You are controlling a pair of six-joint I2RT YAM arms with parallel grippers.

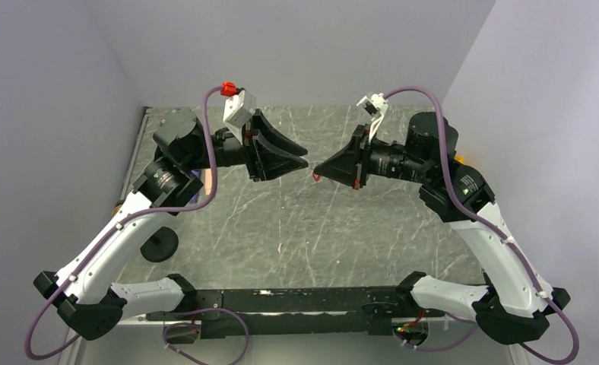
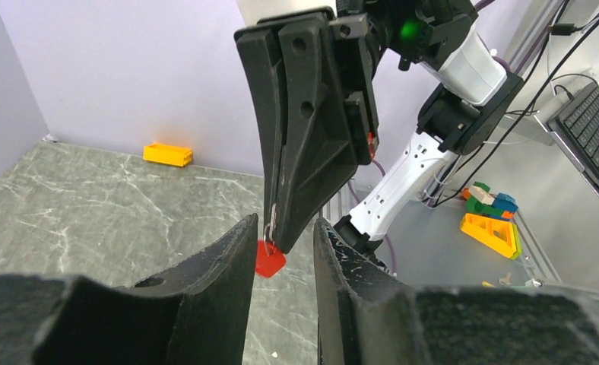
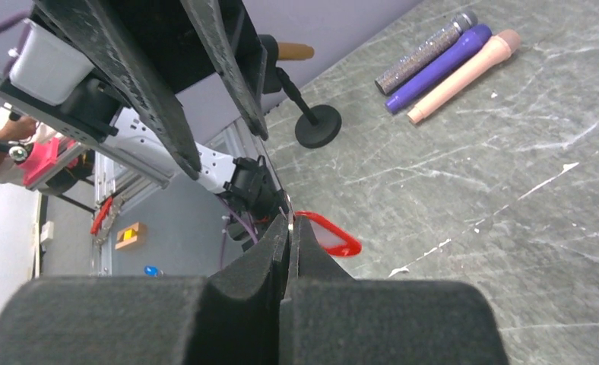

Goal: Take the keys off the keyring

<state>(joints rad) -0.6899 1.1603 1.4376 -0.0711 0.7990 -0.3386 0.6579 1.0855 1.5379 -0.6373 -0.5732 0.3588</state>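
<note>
Both grippers meet tip to tip above the middle of the table. My right gripper is shut on a thin metal part of the keyring, and the red tag hangs just beyond its tip. In the left wrist view the metal ring and red tag dangle from the right gripper's tip. My left gripper is open, its jaws standing either side of that tip with the tag close to the left-hand jaw. From above the tag shows between the left gripper and right gripper. Separate keys cannot be made out.
Three stick-shaped objects, silver, purple and pink, lie on the marble table. A black round-based stand sits near the left arm. A yellow-orange box rests against the wall. Coloured blocks lie beyond the table's edge.
</note>
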